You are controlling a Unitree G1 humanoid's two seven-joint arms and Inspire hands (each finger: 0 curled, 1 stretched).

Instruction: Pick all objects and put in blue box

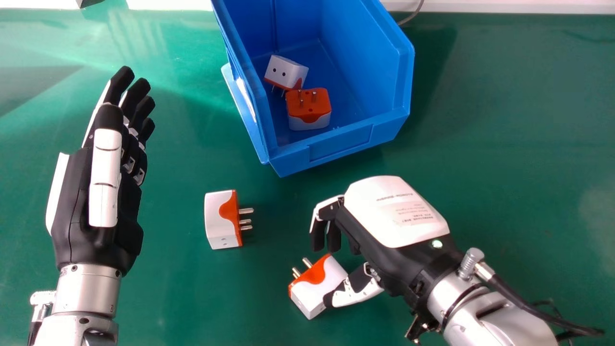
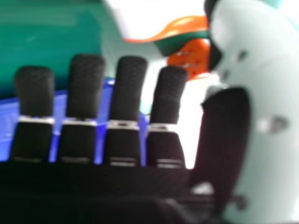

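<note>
Left hand [image 1: 103,180] open off to the side, I had the right hand [image 1: 396,216] loosely open above the near plug [image 1: 312,288], thumb beside it, probably to pinch it for the box [image 1: 338,144] holding two others [image 1: 310,113]; another plug [image 1: 221,223] lay on the tabletop [image 1: 509,144].

In box [image 1: 336,148]: two adapters [image 1: 309,120] | before box: left adapter [image 1: 220,221], right adapter [image 1: 310,290]

Table [image 1: 519,120]: green, glossy; pale light reflections and a darker shadow at left. White strip [image 1: 504,7]: runs along the far edge. Thin cable [image 1: 415,16]: curves across that edge.
</note>
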